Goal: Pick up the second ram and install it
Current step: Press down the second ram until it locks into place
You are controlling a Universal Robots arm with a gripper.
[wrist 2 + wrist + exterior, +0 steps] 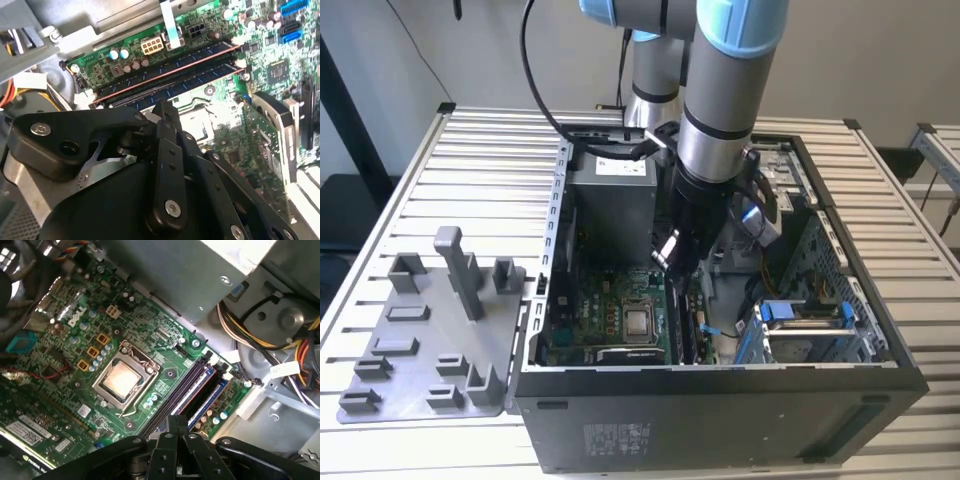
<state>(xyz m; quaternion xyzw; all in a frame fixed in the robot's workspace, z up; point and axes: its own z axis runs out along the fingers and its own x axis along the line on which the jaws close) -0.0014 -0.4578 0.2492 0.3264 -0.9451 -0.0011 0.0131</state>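
Ribbed metal tabletop (440,180); black end effector (670,262) over slim ram (170,75).

1. A plain pale wall (410,50) stands behind the work area, evenly lit.
2. The slatted metal table (470,170), ribbed in long silver strips, spans the scene.
3. Near the exterior view's right edge stands part of a second slatted surface (942,150).
4. A dark upright post (350,120) leans along the exterior view's left.

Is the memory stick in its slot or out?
In. In the second wrist view the memory stick lies along its slot on the green board, above the tool.
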